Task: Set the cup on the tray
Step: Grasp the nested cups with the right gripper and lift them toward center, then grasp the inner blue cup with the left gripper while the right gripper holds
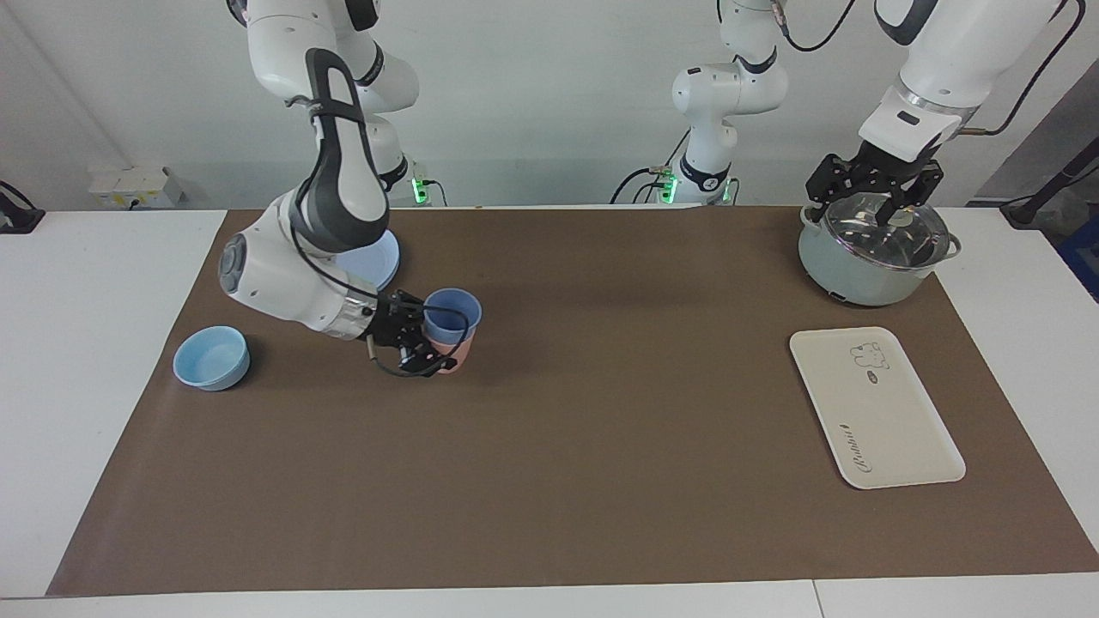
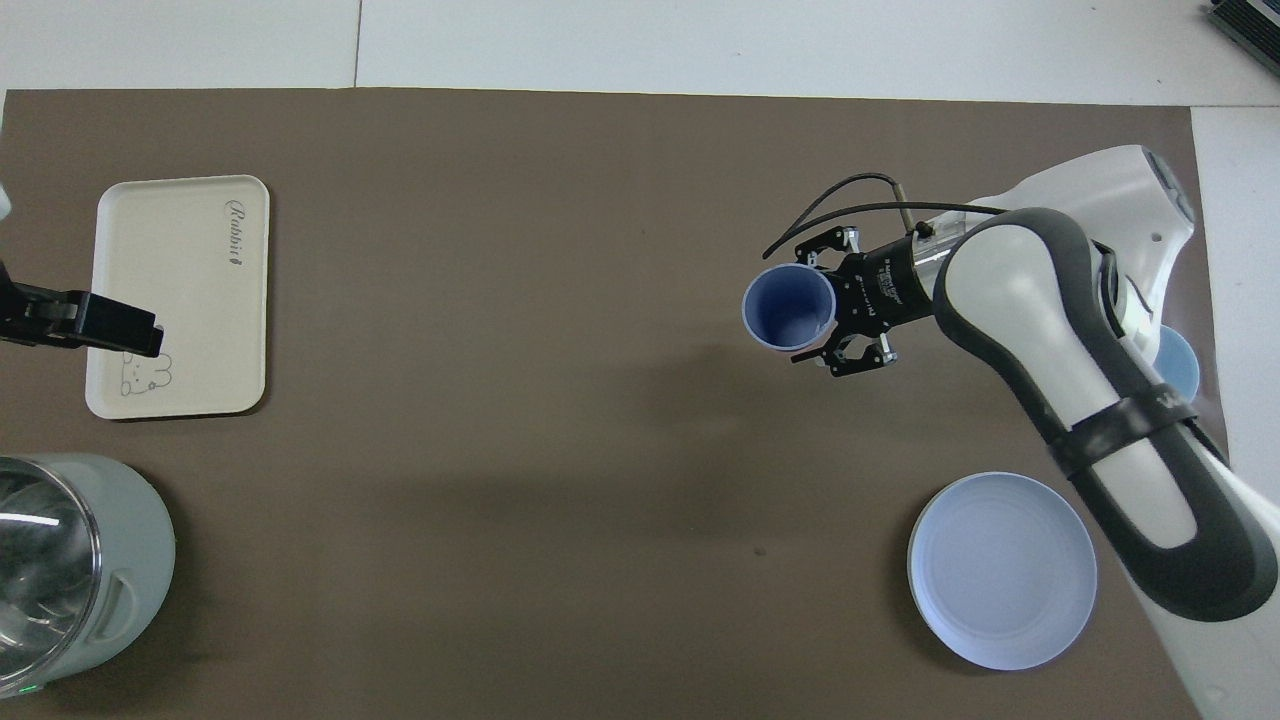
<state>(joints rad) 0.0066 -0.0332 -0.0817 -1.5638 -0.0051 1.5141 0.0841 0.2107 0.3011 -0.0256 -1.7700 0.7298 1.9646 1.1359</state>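
Observation:
The periwinkle-blue cup (image 1: 452, 316) is upright between the fingers of my right gripper (image 1: 418, 337), which comes in slanting down from the right arm's end of the table. The cup is held directly over a salmon-pink cup (image 1: 455, 354), with only that cup's lower part showing. In the overhead view the blue cup (image 2: 788, 308) hides the pink one, and the right gripper (image 2: 830, 305) flanks it. The cream tray (image 1: 884, 421) with the bear drawing lies bare at the left arm's end; it also shows in the overhead view (image 2: 180, 290). My left gripper (image 1: 876, 202) waits over the tray.
A grey-green pot (image 1: 867, 257) with a glass lid stands nearer to the robots than the tray. A round blue plate (image 1: 382, 257) lies under the right arm. A light-blue bowl (image 1: 211, 358) sits toward the right arm's end. A brown mat (image 1: 601, 429) covers the table.

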